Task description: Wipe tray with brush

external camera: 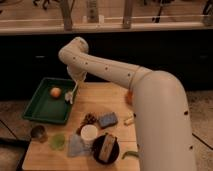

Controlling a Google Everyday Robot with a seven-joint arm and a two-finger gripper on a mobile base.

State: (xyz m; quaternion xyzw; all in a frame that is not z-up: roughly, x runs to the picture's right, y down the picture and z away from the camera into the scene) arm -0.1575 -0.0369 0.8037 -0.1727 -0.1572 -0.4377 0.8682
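Gripper (pixel 77 80) clenched on the upper handle of the brush (pixel 71 93). The brush slants down-left below it, bristles at the right rim of the tray (pixel 37 107), near an orange round object (pixel 55 92).

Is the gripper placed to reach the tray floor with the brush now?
Likely yes: the gripper holds the brush over the rim of the tray, bristles down; only a fruit lies nearby.

Robotics lab: gripper (pixel 75 84) at tray (pixel 41 109), glass railing (pixel 45 15)
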